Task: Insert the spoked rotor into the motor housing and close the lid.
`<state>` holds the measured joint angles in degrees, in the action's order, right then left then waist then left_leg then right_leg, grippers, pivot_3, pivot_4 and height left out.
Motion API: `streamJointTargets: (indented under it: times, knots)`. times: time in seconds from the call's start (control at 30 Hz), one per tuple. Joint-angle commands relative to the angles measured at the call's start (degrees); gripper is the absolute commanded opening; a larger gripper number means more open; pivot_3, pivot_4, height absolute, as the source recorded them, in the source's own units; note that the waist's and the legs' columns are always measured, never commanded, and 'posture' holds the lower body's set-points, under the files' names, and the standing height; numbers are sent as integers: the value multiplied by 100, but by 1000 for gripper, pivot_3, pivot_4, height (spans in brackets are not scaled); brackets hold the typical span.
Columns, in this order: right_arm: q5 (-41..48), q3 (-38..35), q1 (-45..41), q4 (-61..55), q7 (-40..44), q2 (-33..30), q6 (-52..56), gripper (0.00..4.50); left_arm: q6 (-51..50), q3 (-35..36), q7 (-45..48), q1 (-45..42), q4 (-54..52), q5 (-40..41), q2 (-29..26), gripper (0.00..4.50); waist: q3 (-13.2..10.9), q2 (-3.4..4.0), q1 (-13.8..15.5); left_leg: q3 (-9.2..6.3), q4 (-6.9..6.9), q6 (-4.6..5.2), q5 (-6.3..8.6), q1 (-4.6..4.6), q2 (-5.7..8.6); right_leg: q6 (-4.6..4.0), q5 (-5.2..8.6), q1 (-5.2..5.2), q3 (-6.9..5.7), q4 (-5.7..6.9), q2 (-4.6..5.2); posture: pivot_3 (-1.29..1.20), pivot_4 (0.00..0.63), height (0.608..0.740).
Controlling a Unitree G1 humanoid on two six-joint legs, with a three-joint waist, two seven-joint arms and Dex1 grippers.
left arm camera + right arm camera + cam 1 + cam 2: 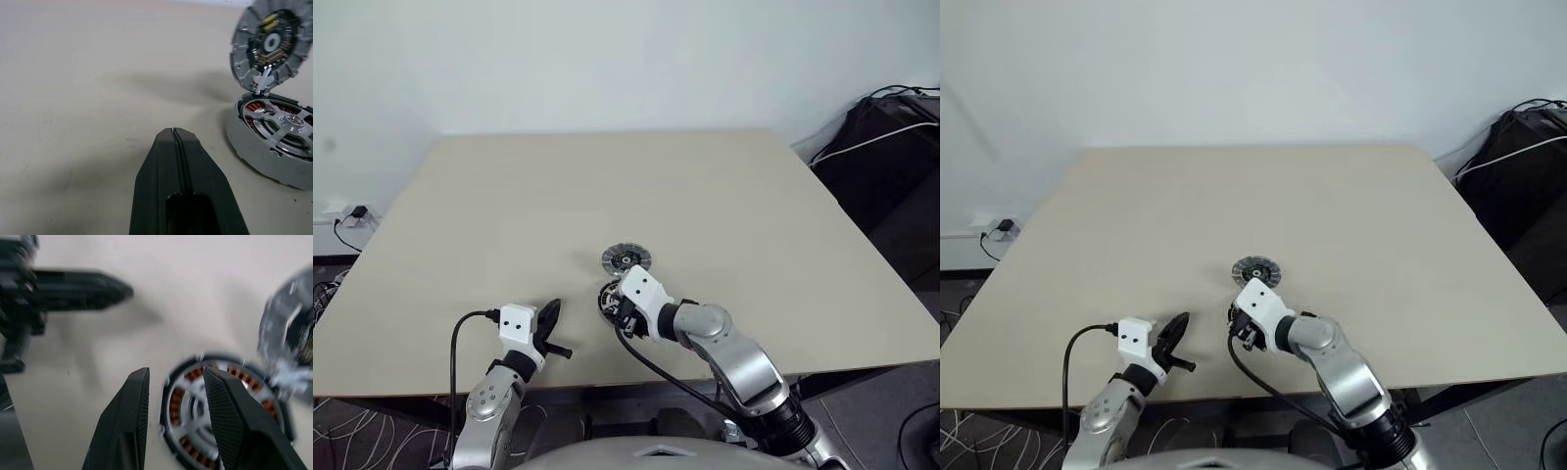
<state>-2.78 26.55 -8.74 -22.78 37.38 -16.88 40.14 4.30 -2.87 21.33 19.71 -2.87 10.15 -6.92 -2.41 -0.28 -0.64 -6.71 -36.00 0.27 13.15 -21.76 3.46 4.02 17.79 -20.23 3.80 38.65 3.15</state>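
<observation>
The motor housing [254, 152] lies on the tan table with copper windings showing under the silver spoked rotor [288, 122], which sits inside it. The grey lid [270, 41] stands tilted up at the housing's far edge, its inner face showing; it also appears as the lid [626, 258] in the head view. My right gripper [177, 377] hangs open just above the housing [606, 297], nothing between its fingers. To the left of the housing and apart from it, my left gripper [552, 315] rests low over the table, shut and empty.
The table [724, 196] spreads wide beyond the parts, with its front edge close below both grippers. Black equipment and cables [891, 137] sit off the table's right side. A plug and cables [352, 213] lie off the left side.
</observation>
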Motion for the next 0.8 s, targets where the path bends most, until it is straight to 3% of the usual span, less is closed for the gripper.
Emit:
streamJointTargets:
  times: [0.03, 0.3, 0.53, 0.8]
  knots:
    - [-254, 121, -313, -75, 237, -531, -1134, 1897, 43, -9, 27, -37, -77, 35, -5, 0, 0, 0, 0, 0, 0, 0, 0, 0, 0, 0, 0, 1, -2, -2, 0, 0, 0, 740]
    - [-896, 430, -781, 1304, 727, -1661, -3686, 1897, 54, -11, 9, -29, -88, 26, 7, 0, 1, -8, 5, 0, 0, 17, -10, 0, 1, 1, -1, 6, -6, -11, 0, 0, 0, 740]
    - [-1018, 588, -1119, 1896, 1705, -2113, -4473, 1897, 77, 7, -28, -10, -89, 26, 35, 0, -1, -12, 8, 0, 0, 22, -10, 1, 0, 0, -3, 9, -5, -12, -1, 0, 0, 740]
    - [-1356, 709, -1422, 2532, 2080, -2015, -4871, 1897, 109, 4, -48, -13, -72, 24, 69, 0, -1, -13, 20, 1, -4, 23, -11, 1, 1, -24, -20, 11, -5, -12, -3, 0, 0, 740]
